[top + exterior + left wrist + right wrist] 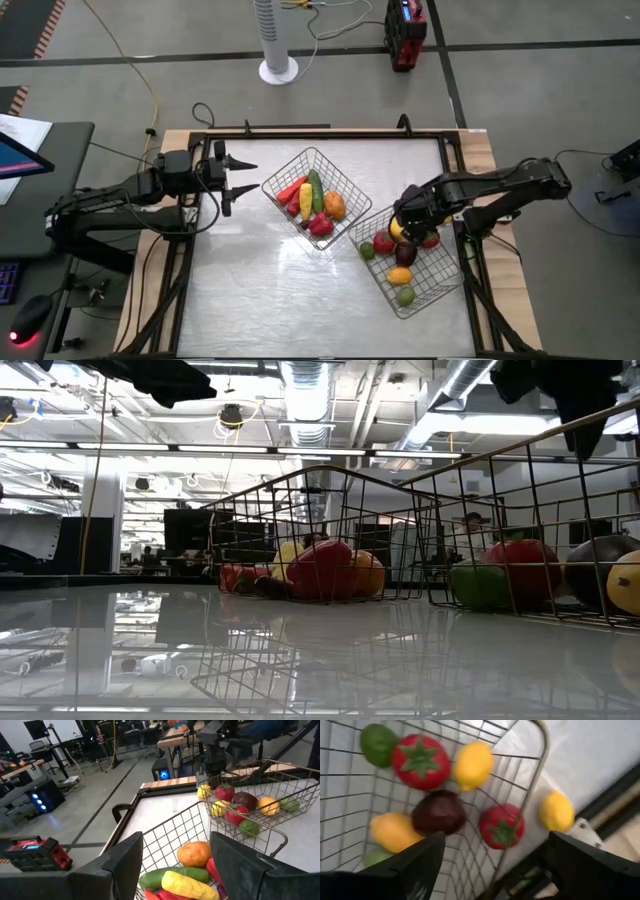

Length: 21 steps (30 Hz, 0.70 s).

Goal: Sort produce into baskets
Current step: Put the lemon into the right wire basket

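Two wire baskets stand on the white table. The left basket (pixel 300 165) holds a green cucumber (pixel 316 190), yellow corn, an orange (pixel 194 854) and red pieces. The right basket (pixel 440 285) holds tomatoes (pixel 420 760), a lemon (pixel 472 765), a dark purple piece (pixel 439 812) and green pieces. Another yellow lemon (pixel 556 811) lies on the table just outside the right basket's rim. My left gripper (pixel 245 177) is open and empty, to the left of the left basket. My right gripper (pixel 402 222) is open and empty, above the right basket's far end.
A black frame (pixel 330 133) runs along the table's edges. On the floor beyond stand a white fan base (pixel 278 70) and a red-and-black device (pixel 405 35). The near left part of the table (pixel 280 300) is bare. Both baskets show in the low view (pixel 330 530).
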Motion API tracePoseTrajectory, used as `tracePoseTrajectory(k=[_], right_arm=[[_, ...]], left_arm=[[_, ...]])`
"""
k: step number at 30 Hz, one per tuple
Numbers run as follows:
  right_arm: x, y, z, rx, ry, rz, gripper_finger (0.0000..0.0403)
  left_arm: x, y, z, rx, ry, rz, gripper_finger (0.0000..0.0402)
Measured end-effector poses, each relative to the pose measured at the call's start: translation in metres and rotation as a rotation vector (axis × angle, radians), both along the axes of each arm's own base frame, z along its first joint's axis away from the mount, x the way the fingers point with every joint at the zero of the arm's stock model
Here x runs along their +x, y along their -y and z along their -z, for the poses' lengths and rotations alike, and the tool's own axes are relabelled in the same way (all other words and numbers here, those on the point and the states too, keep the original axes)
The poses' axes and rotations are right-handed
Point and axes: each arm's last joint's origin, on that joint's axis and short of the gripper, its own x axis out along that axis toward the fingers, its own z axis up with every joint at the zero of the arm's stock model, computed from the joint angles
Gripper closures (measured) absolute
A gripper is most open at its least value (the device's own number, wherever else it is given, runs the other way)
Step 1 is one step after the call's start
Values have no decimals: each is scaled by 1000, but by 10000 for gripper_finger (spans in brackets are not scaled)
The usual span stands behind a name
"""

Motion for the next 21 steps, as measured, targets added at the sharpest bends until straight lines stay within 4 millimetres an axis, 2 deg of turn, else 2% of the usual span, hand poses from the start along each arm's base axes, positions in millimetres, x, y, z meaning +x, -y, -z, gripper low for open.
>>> tracePoseTrajectory(k=[7,11,17,21], right_arm=[[-18,7,21,4,-18,71,51],[-39,16,30,-41,-43,177,66],[-63,31,22,-203,116,425,77],[-72,41,34,-166,67,522,81]], left_arm=[[0,0,0,3,-1,1,183],[0,0,0,3,-2,1,183],[0,0,0,-3,1,0,183],[0,0,0,-4,1,0,183]])
